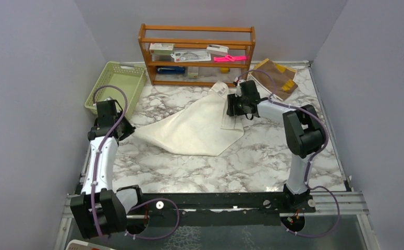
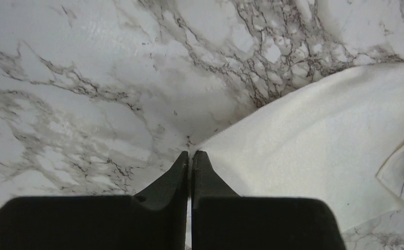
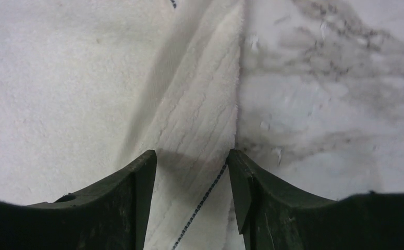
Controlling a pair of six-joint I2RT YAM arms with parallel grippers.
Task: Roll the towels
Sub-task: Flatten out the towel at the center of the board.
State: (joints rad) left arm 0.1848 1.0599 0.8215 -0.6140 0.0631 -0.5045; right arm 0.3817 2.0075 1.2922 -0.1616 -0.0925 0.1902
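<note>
The cream-white towel point(image 1: 194, 127) lies spread in a rough triangle on the marble table point(image 1: 252, 161). My left gripper point(image 1: 125, 129) is at its left corner. In the left wrist view the jaws point(image 2: 190, 152) are pressed together, and the towel point(image 2: 314, 140) has its corner caught at the tips. My right gripper point(image 1: 232, 109) is low over the towel's right side. In the right wrist view it point(image 3: 192, 153) stands open astride a ribbed hem strip point(image 3: 205, 114), touching neither side. The brown towel with yellow trim point(image 1: 278, 77) lies flat at the back right, apart from both grippers.
A green basket point(image 1: 113, 83) sits at the back left. A wooden shelf point(image 1: 197, 52) with small items stands against the back wall. Grey walls close in both sides. A black rail point(image 1: 215, 200) runs along the near edge.
</note>
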